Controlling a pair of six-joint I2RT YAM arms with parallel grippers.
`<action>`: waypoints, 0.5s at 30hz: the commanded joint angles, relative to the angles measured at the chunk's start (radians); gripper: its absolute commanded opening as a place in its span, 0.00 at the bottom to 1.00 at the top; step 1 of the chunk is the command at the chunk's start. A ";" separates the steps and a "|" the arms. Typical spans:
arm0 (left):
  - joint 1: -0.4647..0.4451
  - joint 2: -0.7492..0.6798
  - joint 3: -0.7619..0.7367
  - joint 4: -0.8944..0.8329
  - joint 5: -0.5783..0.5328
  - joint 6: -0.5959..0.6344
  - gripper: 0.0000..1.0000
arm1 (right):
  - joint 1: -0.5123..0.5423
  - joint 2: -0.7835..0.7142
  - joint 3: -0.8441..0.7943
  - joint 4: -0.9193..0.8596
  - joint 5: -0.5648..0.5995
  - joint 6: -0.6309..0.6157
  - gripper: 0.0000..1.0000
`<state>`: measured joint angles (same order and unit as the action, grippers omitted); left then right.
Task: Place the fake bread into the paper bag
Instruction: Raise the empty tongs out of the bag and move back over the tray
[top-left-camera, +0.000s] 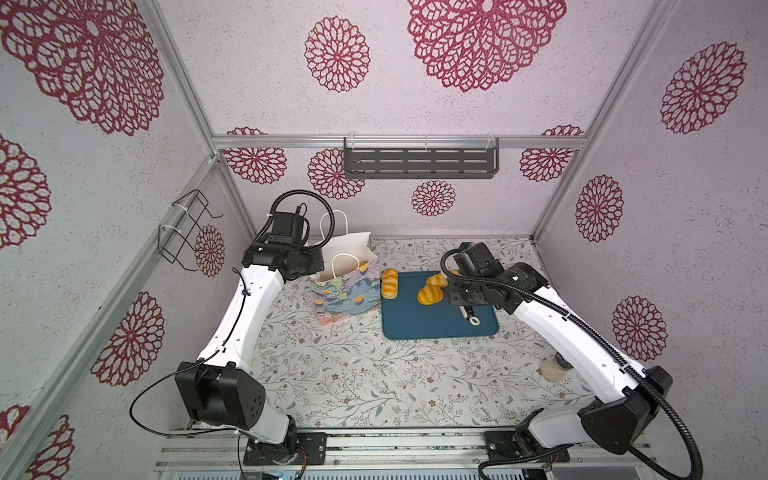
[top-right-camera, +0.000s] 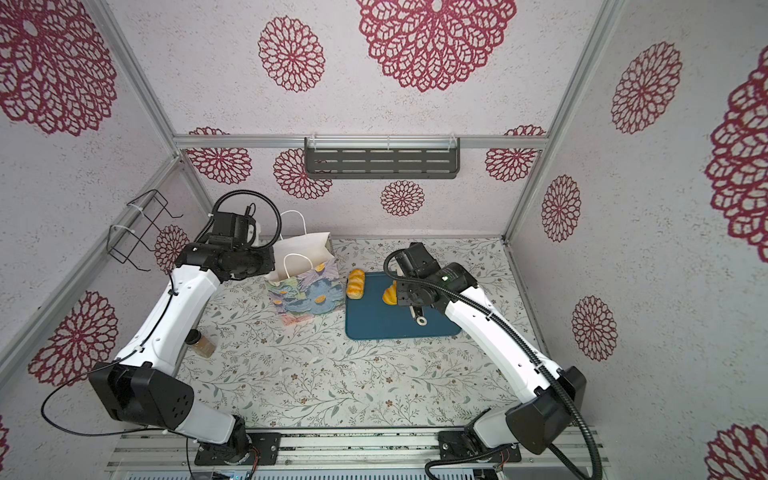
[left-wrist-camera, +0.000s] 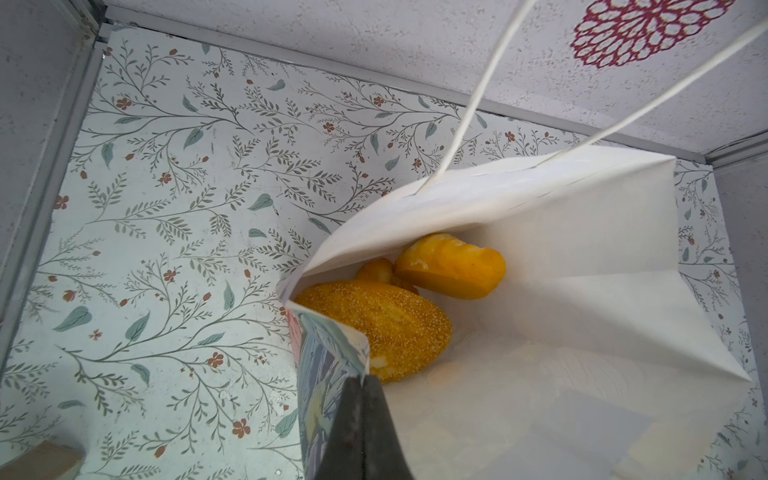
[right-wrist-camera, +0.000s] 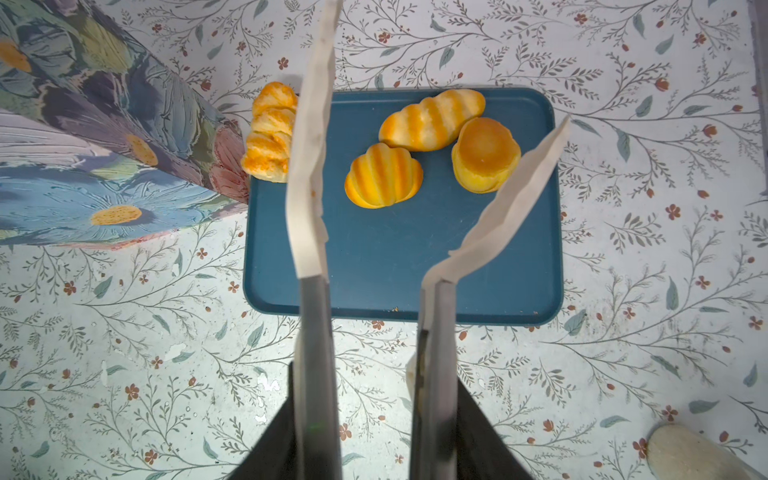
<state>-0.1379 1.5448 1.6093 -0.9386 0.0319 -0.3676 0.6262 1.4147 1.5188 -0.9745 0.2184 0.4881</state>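
Yellow fake bread (left-wrist-camera: 386, 328), three pieces showing, lies in the paper bag (left-wrist-camera: 561, 232) right by the left end effector (left-wrist-camera: 361, 415), which pinches the rim. Four more wait at the tray (right-wrist-camera: 395, 270) ahead of the right end effector (right-wrist-camera: 376, 415), gripping spread tongs (right-wrist-camera: 309, 166).

We see a teal tray (top-left-camera: 436, 324) flat on the leaf-printed surface (top-left-camera: 353, 374). Cream tongs (right-wrist-camera: 309, 166) hang over the tray, arms spread. A pale jar (top-left-camera: 555, 368) stands near the surface's right edge and a brown jar (top-right-camera: 201, 343) near its left. A slotted shelf (top-left-camera: 419, 163) hangs on the back wall, a wire rack (top-left-camera: 183, 232) on the left wall.
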 joint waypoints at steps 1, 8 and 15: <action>-0.011 0.004 -0.017 -0.019 -0.009 0.014 0.00 | -0.018 -0.003 0.017 -0.017 0.044 -0.028 0.48; -0.012 0.003 -0.017 -0.020 -0.008 0.013 0.00 | -0.045 -0.011 0.003 -0.035 0.044 -0.037 0.51; -0.014 0.008 -0.014 -0.020 -0.001 0.012 0.00 | -0.083 0.007 0.012 -0.074 0.008 -0.081 0.54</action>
<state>-0.1398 1.5448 1.6089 -0.9390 0.0315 -0.3672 0.5579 1.4197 1.5177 -1.0195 0.2260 0.4431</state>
